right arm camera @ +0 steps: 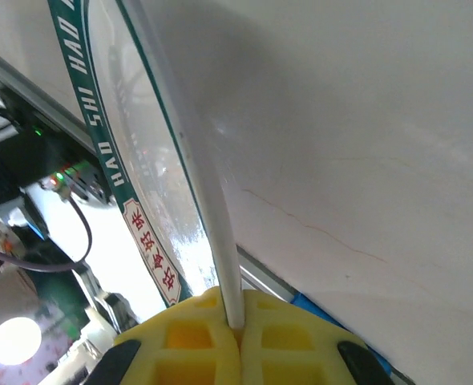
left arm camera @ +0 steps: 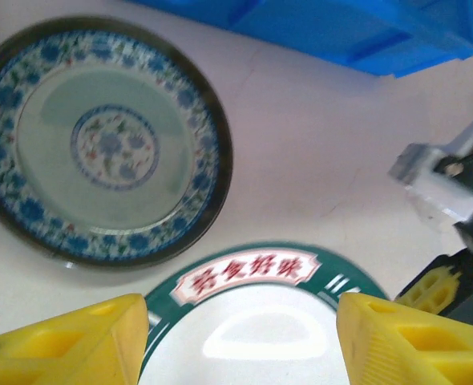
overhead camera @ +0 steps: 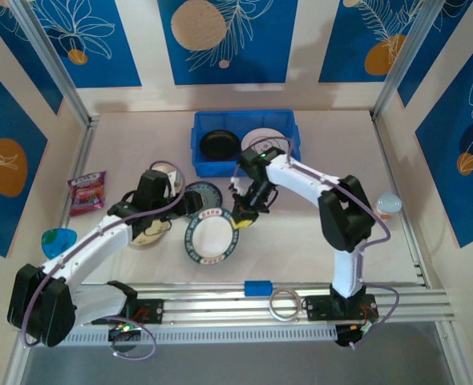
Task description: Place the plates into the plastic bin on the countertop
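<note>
Two plates sit in the bin (overhead camera: 244, 115) so far, the black plate (overhead camera: 219, 144) and a white plate (overhead camera: 272, 138), so plenty are left out on the table (overhead camera: 309, 249). Step in hand, I'd say, is picking up the green-rim plate (overhead camera: 212, 239), which lies mid-table on the near side of the bin. My right pincer (right arm camera: 235, 325) is clenched on its far-right rim, edge sandwiched between the yellow pads. That edge is off the table already. My left pincer (left arm camera: 242, 321) is released, hanging wide over the same plate's far-left rim and holding nothing, with the blue-flowered plate (left arm camera: 108, 144) just beyond. Next move probably calls for a lift without the plate pivoting in that thin edge grip, then a carry over the bin's near wall. Plate's round, so no real long axis; it faces up, about flat, red label toward the bin. Bin's long side runs left to right.
</note>
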Available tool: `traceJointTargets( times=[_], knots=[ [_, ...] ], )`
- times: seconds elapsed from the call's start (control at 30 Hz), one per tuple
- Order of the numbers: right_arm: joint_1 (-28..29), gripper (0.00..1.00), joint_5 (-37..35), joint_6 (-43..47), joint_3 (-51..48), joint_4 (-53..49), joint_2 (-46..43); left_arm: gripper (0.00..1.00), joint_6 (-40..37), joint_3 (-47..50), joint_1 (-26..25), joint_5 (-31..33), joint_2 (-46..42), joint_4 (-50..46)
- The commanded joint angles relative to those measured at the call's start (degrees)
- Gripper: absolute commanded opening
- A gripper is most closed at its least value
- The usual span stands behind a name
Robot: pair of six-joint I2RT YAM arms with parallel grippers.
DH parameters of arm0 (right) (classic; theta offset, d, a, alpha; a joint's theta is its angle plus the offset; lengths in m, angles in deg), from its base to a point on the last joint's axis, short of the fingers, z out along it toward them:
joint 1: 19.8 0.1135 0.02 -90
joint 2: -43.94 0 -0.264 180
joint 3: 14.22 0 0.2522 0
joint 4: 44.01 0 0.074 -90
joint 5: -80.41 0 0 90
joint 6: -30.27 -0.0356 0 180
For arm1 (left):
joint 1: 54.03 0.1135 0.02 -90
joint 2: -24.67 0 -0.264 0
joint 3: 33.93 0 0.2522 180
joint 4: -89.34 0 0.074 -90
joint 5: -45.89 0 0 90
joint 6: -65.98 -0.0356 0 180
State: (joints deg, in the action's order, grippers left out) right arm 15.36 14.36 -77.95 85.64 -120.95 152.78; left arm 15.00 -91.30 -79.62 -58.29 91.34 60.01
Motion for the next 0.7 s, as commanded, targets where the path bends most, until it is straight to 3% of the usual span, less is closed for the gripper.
traceJointTargets(
  times=[0.0,0.27,0.47,0.67],
  knots=[
    [-3.3,0.0,2.0,-2.2,-0.2,1.2,-4.9,0.64,-2.5,-4.2,0.9,-1.2,1.7,1.3],
    [-11.1,0.0,5.6,-4.6,1.5,4.3,-9.7,0.61,-2.3,-8.7,2.4,-2.1,4.7,3.6],
    [-13.7,0.0,12.7,-7.9,0.9,9.6,-11.8,0.59,1.8,-7.2,3.9,-5.7,7.0,10.5],
    [-14.2,0.0,16.0,-9.7,0.7,12.5,-12.2,0.45,4.9,-7.5,4.4,-8.1,10.5,15.6]
  ],
)
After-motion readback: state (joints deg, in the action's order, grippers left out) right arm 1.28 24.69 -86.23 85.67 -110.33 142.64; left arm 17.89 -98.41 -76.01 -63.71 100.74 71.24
